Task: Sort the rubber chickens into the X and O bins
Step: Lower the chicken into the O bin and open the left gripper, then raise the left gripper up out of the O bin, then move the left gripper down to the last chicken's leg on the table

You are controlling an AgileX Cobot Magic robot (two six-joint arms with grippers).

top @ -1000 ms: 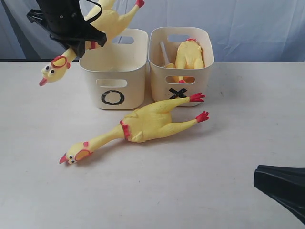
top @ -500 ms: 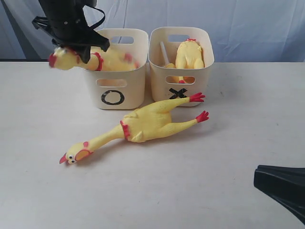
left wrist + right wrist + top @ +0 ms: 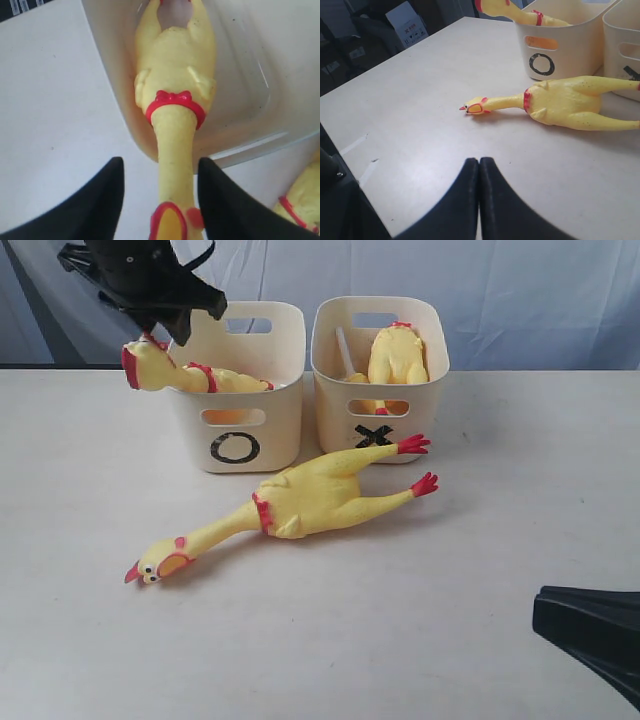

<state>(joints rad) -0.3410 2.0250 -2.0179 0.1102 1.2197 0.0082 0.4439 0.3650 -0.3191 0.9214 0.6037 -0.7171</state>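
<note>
A small rubber chicken (image 3: 200, 377) lies in the O bin (image 3: 240, 445), its body (image 3: 175, 85) inside and its neck and head hanging over the bin's left rim. My left gripper (image 3: 160, 167) hovers open just above that neck, fingers on either side without clamping it; in the exterior view it (image 3: 190, 325) sits over the bin's left edge. Another chicken (image 3: 397, 355) stands in the X bin (image 3: 330, 390). The largest chicken (image 3: 320, 500) lies on the table before both bins, head toward the front left. My right gripper (image 3: 479, 162) is shut and empty, low at the front right (image 3: 545, 605).
The white table (image 3: 500, 490) stretches wide around the bins. A blue-grey cloth backdrop (image 3: 520, 290) hangs behind them. In the right wrist view, dark clutter and a box (image 3: 407, 22) lie beyond the table's far edge.
The left gripper carried the small chicken down into the O bin and opened, letting it go; the chicken now rests there with its head over the rim. The right arm stayed still.
</note>
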